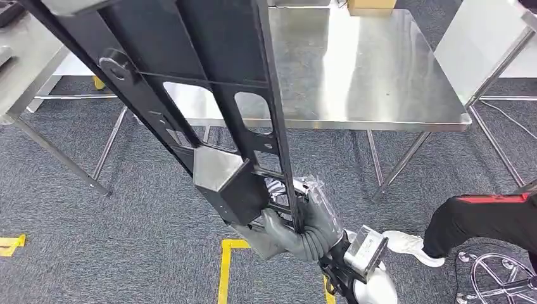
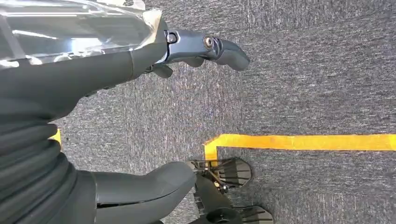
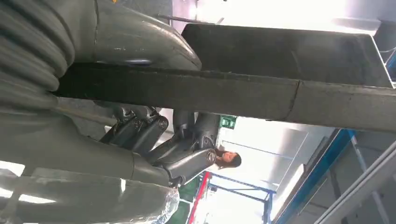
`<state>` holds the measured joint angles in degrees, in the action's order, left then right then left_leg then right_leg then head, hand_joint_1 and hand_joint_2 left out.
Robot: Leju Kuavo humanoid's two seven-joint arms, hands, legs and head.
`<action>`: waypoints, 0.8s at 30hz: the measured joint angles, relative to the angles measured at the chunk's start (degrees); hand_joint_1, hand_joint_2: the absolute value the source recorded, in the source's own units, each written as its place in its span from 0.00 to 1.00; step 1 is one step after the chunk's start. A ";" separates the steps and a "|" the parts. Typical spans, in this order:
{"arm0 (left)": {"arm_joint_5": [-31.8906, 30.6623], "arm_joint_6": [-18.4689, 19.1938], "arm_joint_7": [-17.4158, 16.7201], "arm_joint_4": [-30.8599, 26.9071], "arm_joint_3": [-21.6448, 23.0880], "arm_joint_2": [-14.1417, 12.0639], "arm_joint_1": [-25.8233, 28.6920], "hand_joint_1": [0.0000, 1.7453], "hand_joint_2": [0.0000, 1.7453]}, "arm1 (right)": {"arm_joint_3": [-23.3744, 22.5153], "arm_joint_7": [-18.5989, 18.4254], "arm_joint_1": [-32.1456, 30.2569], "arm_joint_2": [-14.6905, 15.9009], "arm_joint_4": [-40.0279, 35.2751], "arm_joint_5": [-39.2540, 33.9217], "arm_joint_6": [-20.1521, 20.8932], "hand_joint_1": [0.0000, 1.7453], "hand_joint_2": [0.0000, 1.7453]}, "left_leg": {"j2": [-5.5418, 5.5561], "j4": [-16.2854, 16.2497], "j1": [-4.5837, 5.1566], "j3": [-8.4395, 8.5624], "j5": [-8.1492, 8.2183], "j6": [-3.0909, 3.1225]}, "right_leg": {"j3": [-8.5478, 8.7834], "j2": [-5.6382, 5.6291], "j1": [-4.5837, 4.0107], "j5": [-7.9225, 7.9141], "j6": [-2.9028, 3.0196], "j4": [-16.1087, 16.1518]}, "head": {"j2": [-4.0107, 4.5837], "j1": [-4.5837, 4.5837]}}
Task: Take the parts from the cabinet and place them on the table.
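- Below the steel table's (image 1: 380, 82) near edge, right hand (image 1: 304, 221) grips lower end of long black frame part (image 1: 209, 95); part slants up over the table
- left hand (image 2: 140, 116) hangs over carpet, fingers apart, holding nothing

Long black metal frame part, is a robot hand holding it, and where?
Yes. The right robot hand grips the long black metal frame part at its lower end, by a side rail. The left robot hand holds nothing.

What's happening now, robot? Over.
Right hand grips black metal frame, tilted up over steel table. Left hand hangs free. Person's leg at right, nothing blocking table.
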<state>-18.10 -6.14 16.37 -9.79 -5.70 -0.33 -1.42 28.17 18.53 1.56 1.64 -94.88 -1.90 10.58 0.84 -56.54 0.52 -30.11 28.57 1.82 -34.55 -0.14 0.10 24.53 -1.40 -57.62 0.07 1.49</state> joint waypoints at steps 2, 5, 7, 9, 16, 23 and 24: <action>-0.04 -0.52 0.00 0.00 0.00 0.00 0.00 0.00 1.00 | 0.00 0.00 0.00 0.00 0.00 -0.11 0.00 1.00 1.00 | 0.00 -0.09 0.18 0.01 0.04 0.04 | 0.06 0.00 0.21 -0.03 -0.05 0.06 | 0.00 0.00; -0.28 -1.02 -0.13 0.00 0.00 0.00 0.00 0.00 1.00 | 0.02 0.00 0.00 0.00 0.00 -0.20 0.00 1.00 1.00 | 0.01 -0.11 0.41 0.06 0.07 0.10 | 0.09 0.00 0.46 -0.02 -0.08 0.05 | 0.00 0.00; -0.31 -1.18 -0.15 0.00 0.00 0.00 0.00 0.00 1.00 | 0.07 -0.02 -0.01 0.00 0.00 -0.24 0.00 1.00 1.00 | 0.01 -0.18 0.60 0.05 0.18 0.30 | 0.09 0.00 0.64 -0.02 -0.13 0.05 | 0.00 0.00; -0.35 -1.42 -0.20 0.00 0.00 0.00 0.00 0.00 1.00 | 0.07 -0.05 -0.01 0.00 0.00 -0.33 0.00 1.00 1.00 | 0.01 -0.36 0.73 0.02 0.31 0.51 | 0.13 0.00 0.72 -0.02 -0.17 0.06 | 0.00 0.00; -0.35 -1.49 -0.20 0.00 0.00 0.15 -0.03 0.00 1.00 | 0.13 -0.04 0.11 -0.13 -0.04 -0.37 -0.11 1.00 1.00 | -0.35 1.19 0.05 1.05 -0.71 2.18 | -2.06 -0.01 0.54 2.29 -0.90 -4.46 | 0.00 0.15; -0.44 -1.51 -0.24 -0.02 -0.02 0.42 0.02 0.00 1.00 | 0.13 -0.11 -0.23 0.15 0.13 -0.35 -0.13 1.00 1.00 | -0.75 0.91 -0.27 2.04 0.40 1.42 | -3.01 0.96 0.88 0.31 -3.16 -5.21 | 0.00 0.15; -0.48 -1.51 -0.24 -0.02 -0.02 0.42 0.10 0.00 1.00 | 0.13 -0.11 -0.18 0.15 0.13 -0.35 -0.20 1.00 1.00 | -0.91 0.61 -0.04 2.31 0.99 0.91 | -0.78 3.14 0.84 -0.66 -3.18 -0.34 | 0.00 0.18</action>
<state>-18.58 -7.65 16.13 -9.81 -5.73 0.09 -1.32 28.30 18.43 1.37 1.79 -94.75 -2.25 10.38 -0.07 -55.93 0.47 -27.81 29.57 2.73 -35.33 3.00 0.93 23.87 -4.58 -57.96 0.07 1.66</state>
